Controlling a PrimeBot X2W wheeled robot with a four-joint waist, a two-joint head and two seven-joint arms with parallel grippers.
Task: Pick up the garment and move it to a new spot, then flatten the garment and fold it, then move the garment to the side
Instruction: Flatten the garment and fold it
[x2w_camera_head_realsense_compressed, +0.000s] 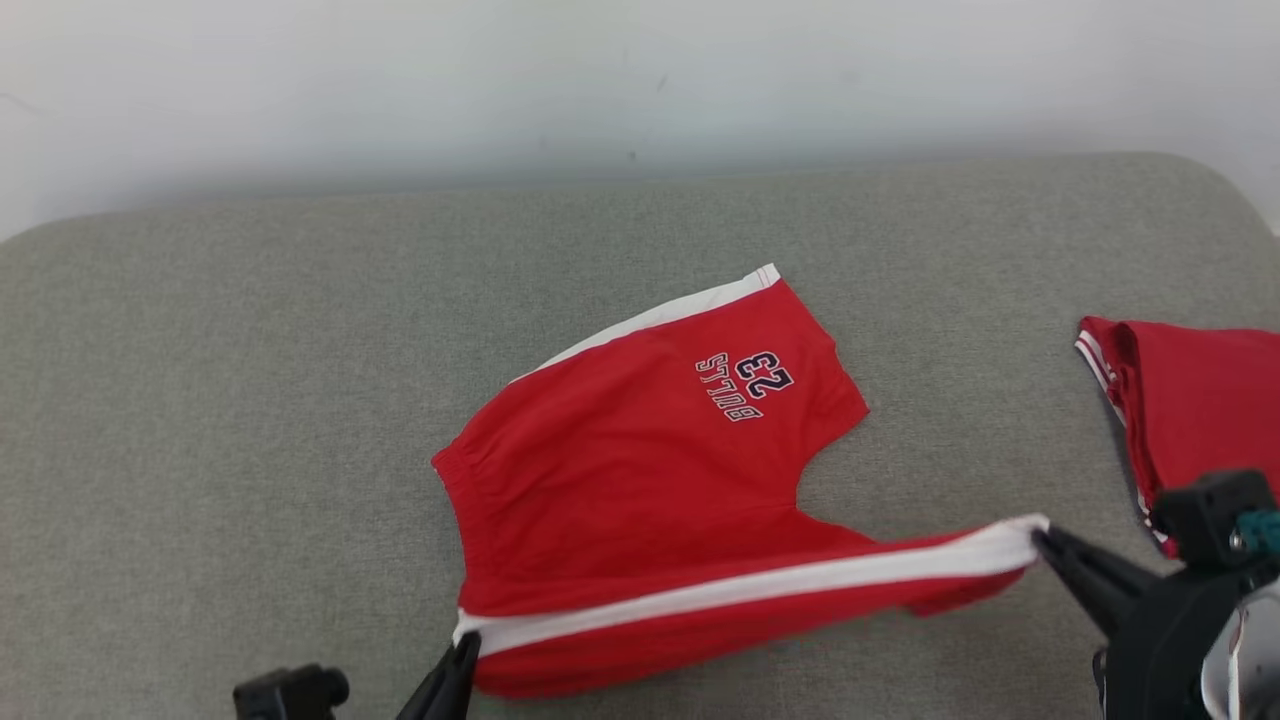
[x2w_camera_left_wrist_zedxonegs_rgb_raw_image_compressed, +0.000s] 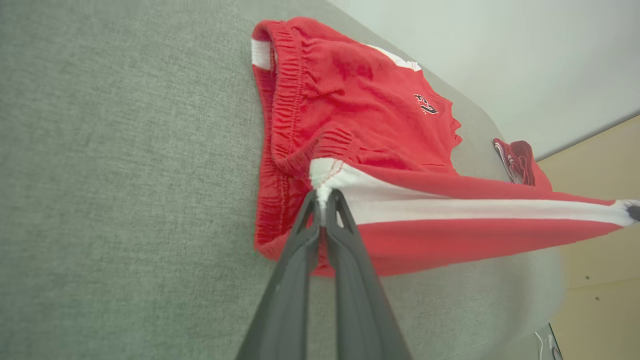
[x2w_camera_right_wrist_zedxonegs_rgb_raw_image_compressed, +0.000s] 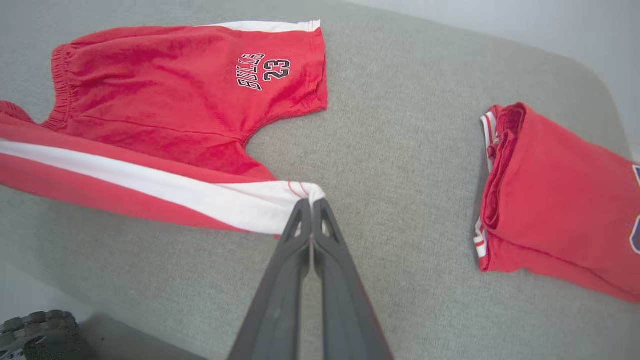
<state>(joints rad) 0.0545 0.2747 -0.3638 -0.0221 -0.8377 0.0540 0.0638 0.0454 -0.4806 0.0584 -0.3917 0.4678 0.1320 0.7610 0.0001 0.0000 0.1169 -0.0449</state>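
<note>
The garment (x2w_camera_head_realsense_compressed: 640, 450) is a pair of red shorts with white side stripes and "BULLS 23" print, lying on the grey cushioned surface (x2w_camera_head_realsense_compressed: 250, 400). Its near leg is lifted and stretched taut between my two grippers. My left gripper (x2w_camera_head_realsense_compressed: 466, 645) is shut on the waistband end of the white stripe, seen close up in the left wrist view (x2w_camera_left_wrist_zedxonegs_rgb_raw_image_compressed: 324, 192). My right gripper (x2w_camera_head_realsense_compressed: 1040, 538) is shut on the hem end of the same stripe (x2w_camera_right_wrist_zedxonegs_rgb_raw_image_compressed: 311, 199). The far leg (x2w_camera_right_wrist_zedxonegs_rgb_raw_image_compressed: 200, 80) lies flat on the surface.
A second red garment (x2w_camera_head_realsense_compressed: 1190, 400), folded, lies at the right edge of the surface (x2w_camera_right_wrist_zedxonegs_rgb_raw_image_compressed: 560, 210). A pale wall (x2w_camera_head_realsense_compressed: 600, 80) rises behind the surface. Bare grey cushion spreads to the left and behind the shorts.
</note>
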